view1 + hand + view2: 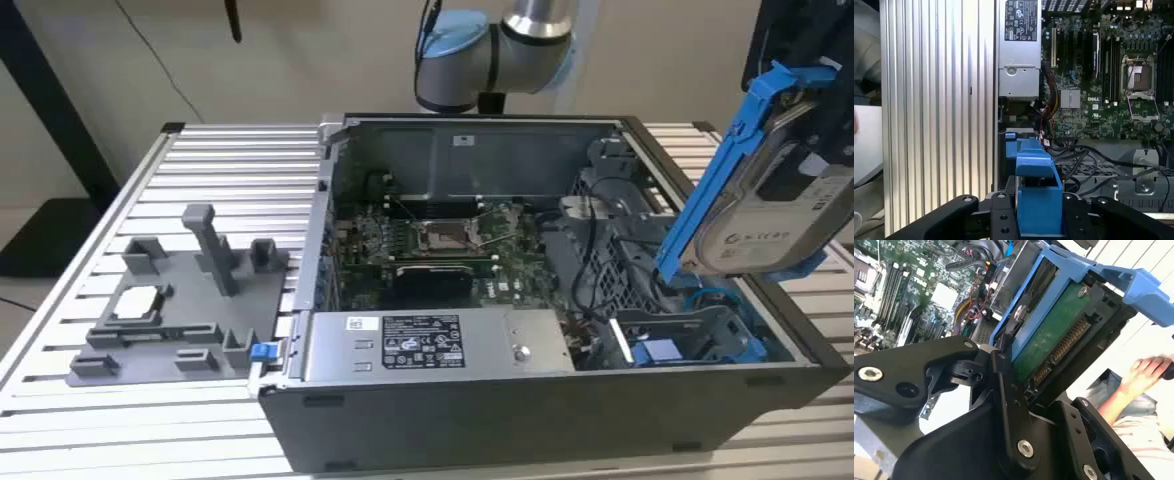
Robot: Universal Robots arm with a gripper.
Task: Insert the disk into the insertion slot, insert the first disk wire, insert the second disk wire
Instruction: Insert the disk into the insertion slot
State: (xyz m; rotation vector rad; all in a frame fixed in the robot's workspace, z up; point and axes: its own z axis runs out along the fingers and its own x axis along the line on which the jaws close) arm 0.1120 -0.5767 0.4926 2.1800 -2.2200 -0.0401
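The disk [774,215], a silver-grey drive with a white label in a bright blue carrier, hangs tilted above the open computer case's right side in the exterior view. My gripper [1039,217] is shut on it, with black fingers [1104,210] on either side of the blue carrier [1036,175]. In the second wrist view the gripper [1019,385] clamps the disk [1054,335], whose green circuit board and connector face the camera. The insertion slot [674,335], a grey bay with blue plastic parts, lies below the disk in the case's near right corner. Black and blue cables [607,270] lie beside the slot; I cannot tell which are the disk wires.
A grey labelled power-supply box [420,345] sits at the case's front, with the motherboard [441,240] behind it. A grey fixture [174,300] stands on the slatted aluminium table [240,170] at the exterior view's left. A person's hand [1149,372] shows beyond the disk.
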